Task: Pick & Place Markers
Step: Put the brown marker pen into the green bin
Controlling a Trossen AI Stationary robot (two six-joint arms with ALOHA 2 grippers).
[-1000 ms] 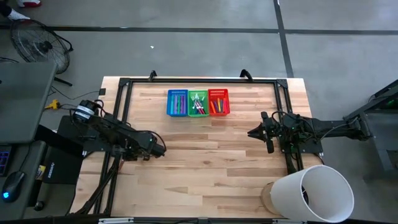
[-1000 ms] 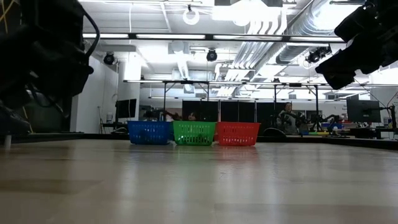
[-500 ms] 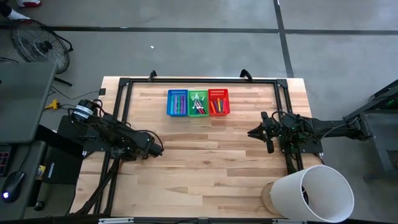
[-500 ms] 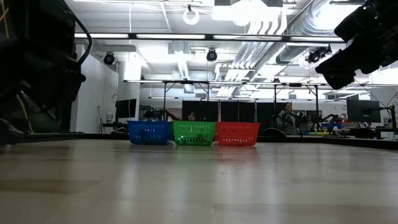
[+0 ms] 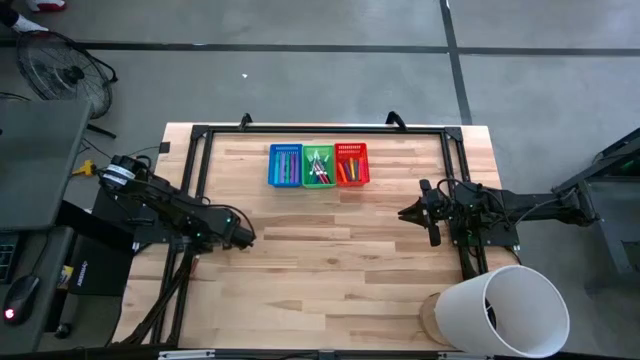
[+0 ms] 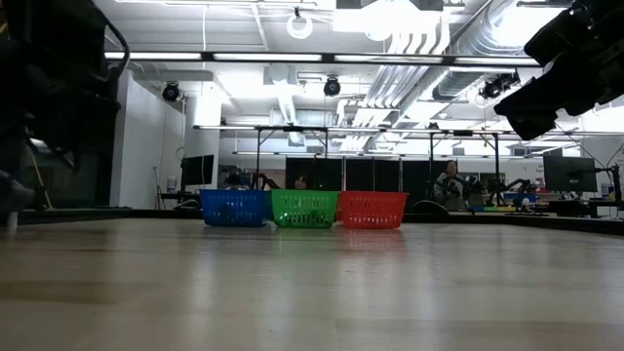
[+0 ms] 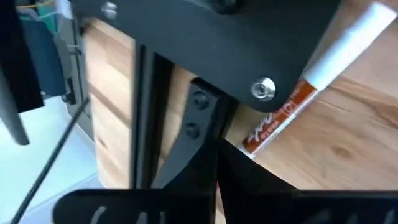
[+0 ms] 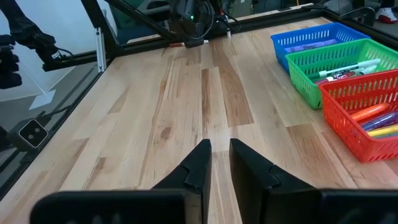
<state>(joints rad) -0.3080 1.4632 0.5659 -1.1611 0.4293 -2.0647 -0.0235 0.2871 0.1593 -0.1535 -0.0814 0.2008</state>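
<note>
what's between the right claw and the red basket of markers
Only bare wooden table. The high view shows nothing lying between the right claw and the red basket; the right wrist view shows the same bare boards.

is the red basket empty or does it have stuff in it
Not empty: the red basket holds several markers, orange and purple among them.

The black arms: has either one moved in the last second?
The left gripper has drawn back toward its own side of the table, shut. An orange marker lies on the wood close by it. The right gripper, three baskets and their markers stayed put.
</note>
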